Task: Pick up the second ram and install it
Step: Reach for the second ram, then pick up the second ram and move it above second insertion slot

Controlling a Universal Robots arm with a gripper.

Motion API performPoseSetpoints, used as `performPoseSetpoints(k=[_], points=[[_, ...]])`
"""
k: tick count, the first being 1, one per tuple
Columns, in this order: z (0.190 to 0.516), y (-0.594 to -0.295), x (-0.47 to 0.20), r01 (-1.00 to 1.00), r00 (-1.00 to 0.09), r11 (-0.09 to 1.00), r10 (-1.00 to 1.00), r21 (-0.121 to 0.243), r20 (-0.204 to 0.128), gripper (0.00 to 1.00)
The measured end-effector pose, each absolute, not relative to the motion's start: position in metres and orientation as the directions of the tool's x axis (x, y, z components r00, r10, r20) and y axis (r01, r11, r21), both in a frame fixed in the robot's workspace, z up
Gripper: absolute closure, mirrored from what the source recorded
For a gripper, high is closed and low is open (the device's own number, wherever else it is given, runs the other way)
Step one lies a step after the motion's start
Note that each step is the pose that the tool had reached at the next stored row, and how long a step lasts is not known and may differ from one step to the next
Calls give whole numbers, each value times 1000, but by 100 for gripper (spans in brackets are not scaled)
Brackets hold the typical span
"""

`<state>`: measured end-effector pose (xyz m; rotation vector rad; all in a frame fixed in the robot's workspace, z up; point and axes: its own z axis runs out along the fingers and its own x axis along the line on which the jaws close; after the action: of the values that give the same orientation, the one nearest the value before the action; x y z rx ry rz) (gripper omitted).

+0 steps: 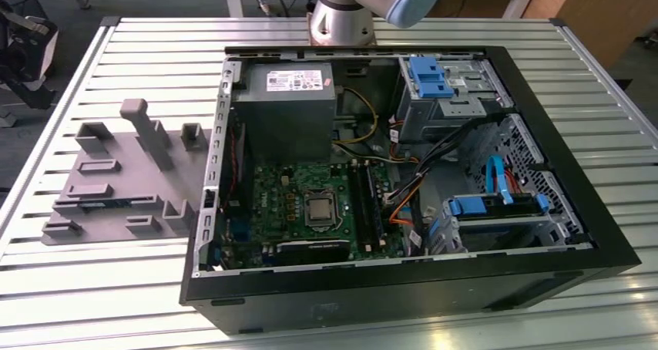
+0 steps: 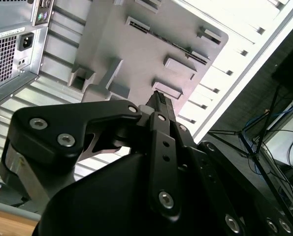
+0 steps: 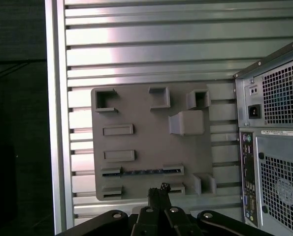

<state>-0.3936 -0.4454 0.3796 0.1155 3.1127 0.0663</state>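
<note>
The second ram [image 3: 141,171] is a thin dark stick lying on edge in a slot of the grey fixture plate [image 3: 136,105]. The exterior view shows it as a dark strip [image 1: 103,204] on the fixture plate [image 1: 123,153], to the left of the computer case. My gripper [image 3: 159,188] hangs well above the plate. Its black fingers are pressed together with nothing between them. In the second wrist view the gripper [image 2: 158,96] points down at the fixture plate [image 2: 136,54] and the second ram [image 2: 171,43]. The motherboard's long black memory slots [image 1: 365,203] lie inside the case.
The open black computer case [image 1: 411,288] fills the middle of the slatted metal table [image 1: 154,49]; its rear panel [image 3: 274,123] stands close beside the fixture. Raised grey blocks [image 1: 144,130] stick up from the plate. Cables and blue drive brackets [image 1: 483,207] crowd the case's right side.
</note>
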Motion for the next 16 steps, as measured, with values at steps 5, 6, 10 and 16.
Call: performPoseSetpoints(k=[5,6,10,16], points=[[380,-445,-394,73,-997,996,74,43,-24,89],[380,-445,-394,73,-997,996,74,43,-24,89],[380,-445,-394,72,-997,996,73,43,-24,89],[379,-445,-394,0,-1000,999,1,43,-24,89]])
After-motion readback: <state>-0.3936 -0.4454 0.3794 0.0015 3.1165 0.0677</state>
